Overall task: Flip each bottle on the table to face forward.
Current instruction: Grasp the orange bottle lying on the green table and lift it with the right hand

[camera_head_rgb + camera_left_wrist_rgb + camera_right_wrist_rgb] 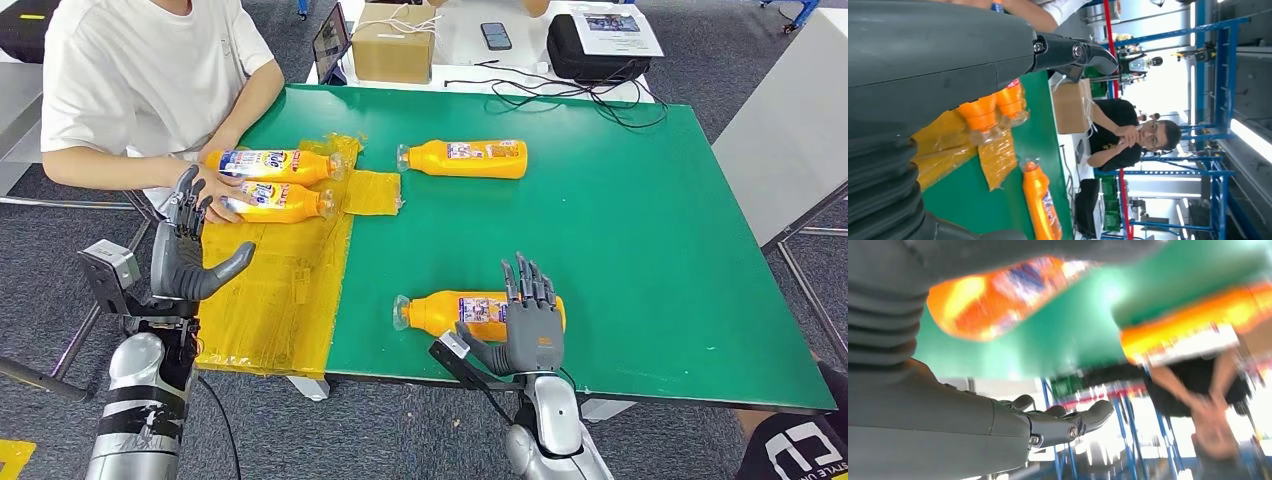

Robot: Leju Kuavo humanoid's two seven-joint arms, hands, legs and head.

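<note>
Right hand [530, 335] fingers spread, open, over the near orange plastic bottle [445, 311] on green desk [620, 250], set to roll it; left hand [185, 255] open, idle.

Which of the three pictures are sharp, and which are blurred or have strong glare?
Head view: sharp and evenly lit; the bottle by the right hand reads clearly. Left wrist view: mostly sharp, with bright glare behind the seated person. Right wrist view: heavily blurred; the orange bottle is smeared, though the fingers stay fairly crisp.
</note>
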